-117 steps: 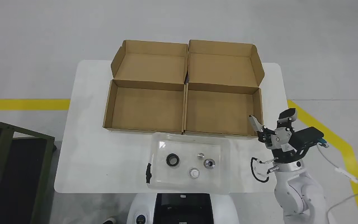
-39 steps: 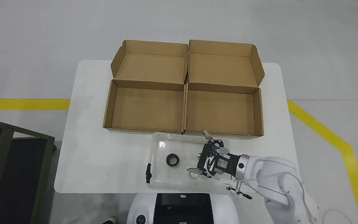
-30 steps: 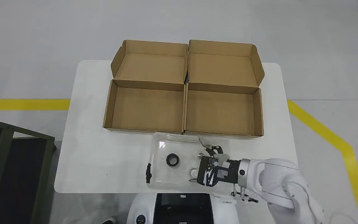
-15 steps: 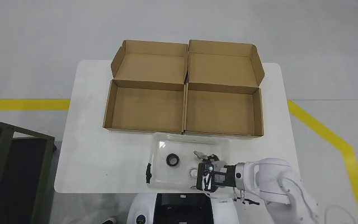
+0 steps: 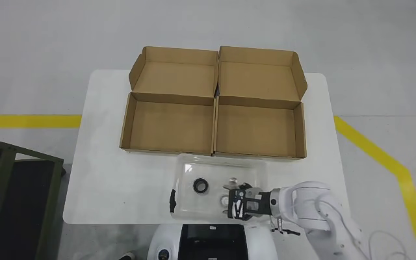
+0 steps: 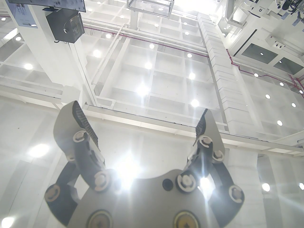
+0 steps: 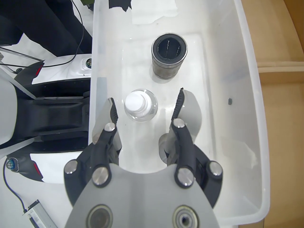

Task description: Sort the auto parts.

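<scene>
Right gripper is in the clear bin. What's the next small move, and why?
Probably close the right gripper: its open fingers flank the white-capped part in the clear bin, with the black bearing apart beyond them. Depth is hard to judge, so close slowly.

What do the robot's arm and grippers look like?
Both the right gripper and left gripper have two curved pale grey fingers with black toothed pads, black linkages with silver bolts, and a grey base plate. The right arm is a rounded white shell with a black wrist.
</scene>
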Tool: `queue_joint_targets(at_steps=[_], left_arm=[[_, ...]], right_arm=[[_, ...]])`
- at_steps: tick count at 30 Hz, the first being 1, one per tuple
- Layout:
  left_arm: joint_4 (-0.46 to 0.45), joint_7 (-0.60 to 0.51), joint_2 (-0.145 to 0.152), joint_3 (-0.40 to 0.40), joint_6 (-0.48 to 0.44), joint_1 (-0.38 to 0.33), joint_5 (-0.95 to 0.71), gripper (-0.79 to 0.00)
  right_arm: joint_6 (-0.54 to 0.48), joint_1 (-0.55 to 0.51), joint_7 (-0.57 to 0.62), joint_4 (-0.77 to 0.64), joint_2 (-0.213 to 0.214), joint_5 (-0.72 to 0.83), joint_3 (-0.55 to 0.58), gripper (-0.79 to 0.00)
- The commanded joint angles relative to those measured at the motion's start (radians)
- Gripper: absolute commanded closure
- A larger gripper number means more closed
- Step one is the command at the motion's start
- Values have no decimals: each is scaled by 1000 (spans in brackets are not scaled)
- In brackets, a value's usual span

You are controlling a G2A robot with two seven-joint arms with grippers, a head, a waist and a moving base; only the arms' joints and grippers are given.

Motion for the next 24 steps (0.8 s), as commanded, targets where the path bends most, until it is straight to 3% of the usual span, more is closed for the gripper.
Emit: queue_joint_targets(at_steps=[1, 2, 17, 20, 21, 24], left_arm=[[0, 0, 0, 0, 0, 0, 0, -785], [0, 0, 0, 0, 0, 0, 0, -785], [0, 0, 0, 0, 0, 0, 0, -785], [0, 0, 0, 0, 0, 0, 0, -785], [0, 0, 0, 0, 0, 0, 0, -785], [0, 0, 0, 0, 0, 0, 0, -785]], right_arm=[[2, 7, -3, 9, 2, -3, -8, -431], [4, 10, -6, 13, 4, -3, -13, -388], [22, 64, -43, 60, 16, -74, -79, -308], [25, 68, -49, 59, 19, -71, -90, -126], [24, 67, -53, 54, 21, -69, -90, -3], [23, 61, -57, 36, 26, -63, -87, 0]])
